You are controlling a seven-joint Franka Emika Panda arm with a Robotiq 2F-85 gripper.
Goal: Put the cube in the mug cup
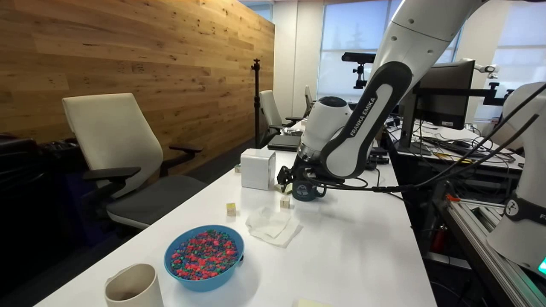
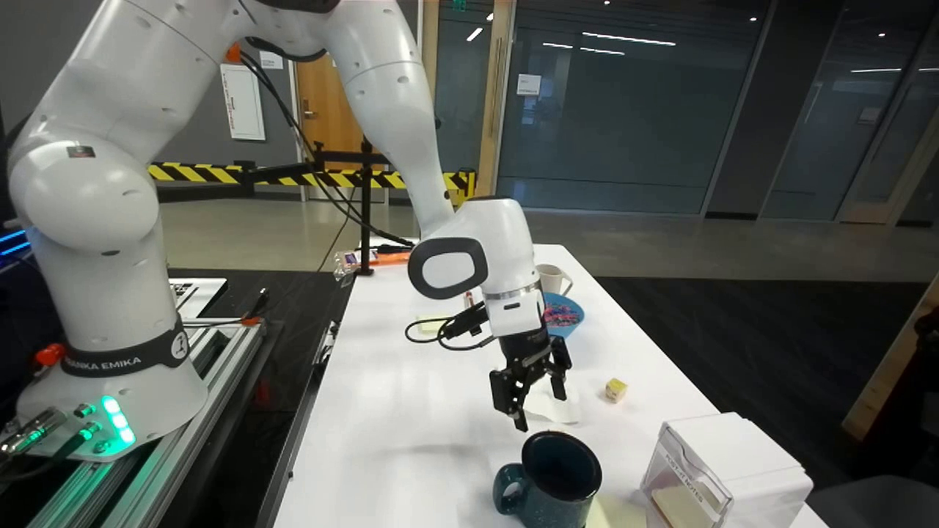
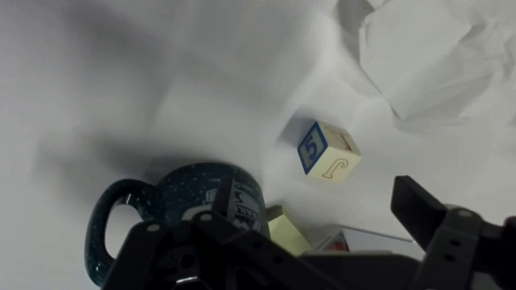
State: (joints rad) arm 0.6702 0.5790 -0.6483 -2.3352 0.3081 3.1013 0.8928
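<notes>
The cube (image 3: 329,151) is small and whitish, with a blue-framed 5 and a J outline. It sits on the white table, and it shows in an exterior view (image 1: 285,202) just in front of the mug. I cannot see it in the opposite exterior view. The mug cup (image 3: 181,193) is dark, speckled and glossy, upright with a side handle; it shows in both exterior views (image 1: 303,192) (image 2: 561,506). My gripper (image 3: 316,201) is open and empty above the table, also seen in both exterior views (image 1: 295,181) (image 2: 541,411). In the wrist view one finger overlaps the mug; the cube lies ahead, between the finger lines.
A yellow note pad (image 3: 288,235) lies against the mug's side. A white box (image 1: 258,168) stands close by. A yellowish block (image 1: 230,209), crumpled paper (image 1: 273,226), a blue bowl (image 1: 179,276) of colourful bits and a beige cup (image 1: 134,290) stand along the table.
</notes>
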